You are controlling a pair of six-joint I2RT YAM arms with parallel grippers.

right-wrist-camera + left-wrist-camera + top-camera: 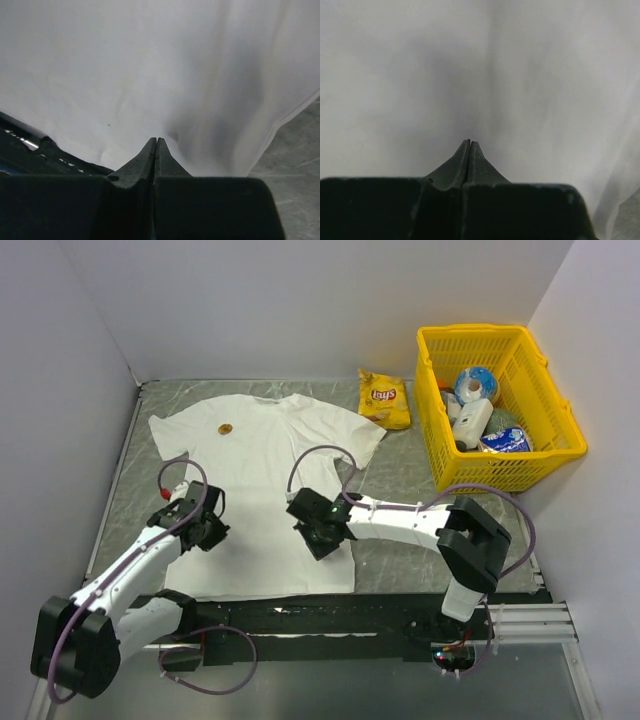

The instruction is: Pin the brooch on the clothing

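The white T-shirt (262,480) lies flat on the table, neck toward the back. The tiny golden-brown brooch (226,428) sits on its upper left chest area. My left gripper (208,527) is shut and empty, over the shirt's left lower part; the left wrist view shows only white cloth (480,75) beyond the closed gripper (470,142). My right gripper (318,532) is shut and empty, over the shirt's right lower edge; the right wrist view shows its closed gripper (157,139) above white cloth (150,65). The brooch is out of both wrist views.
A yellow crisp bag (385,398) lies at the back, right of the shirt. A yellow plastic basket (432,440) with several items stands at the right. White walls enclose the back and sides. A black strip (400,605) runs along the table's front edge.
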